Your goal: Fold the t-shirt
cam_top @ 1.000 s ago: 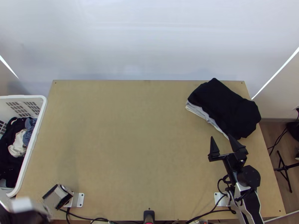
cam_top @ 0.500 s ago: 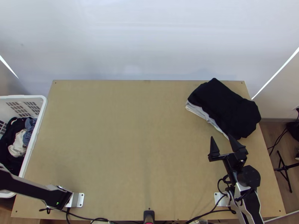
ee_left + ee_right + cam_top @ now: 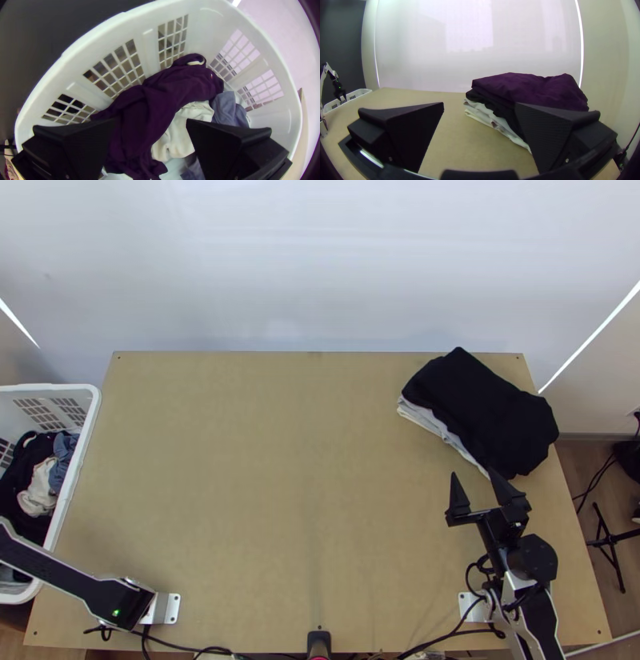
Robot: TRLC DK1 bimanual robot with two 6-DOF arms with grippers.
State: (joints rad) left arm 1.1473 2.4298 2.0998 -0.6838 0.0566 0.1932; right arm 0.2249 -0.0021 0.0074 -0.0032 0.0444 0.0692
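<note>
Bunched garments lie in the white laundry basket: in the left wrist view a dark cloth [image 3: 150, 103], a cream cloth [image 3: 176, 136] and a blue-grey cloth [image 3: 227, 108]. Which of them is a t-shirt I cannot tell. Over the basket my left gripper [image 3: 150, 125] stands open, its fingers apart above the clothes. At the table's right side my right gripper [image 3: 474, 478] is open and holds nothing, just nearer than the folded stack [image 3: 480, 412]. The right wrist view has that right gripper [image 3: 479, 105] with the folded stack [image 3: 526, 90] beyond its fingers.
The basket [image 3: 76, 480] stands against the left edge of the wooden table [image 3: 280, 468]. White mounting plates and cables lie along the near edge. A pale wall [image 3: 320, 260] rises behind the table.
My left arm has swung outward over the basket at the lower left, its links now stretched across the basket's near end. The right arm and the stack have kept still.
</note>
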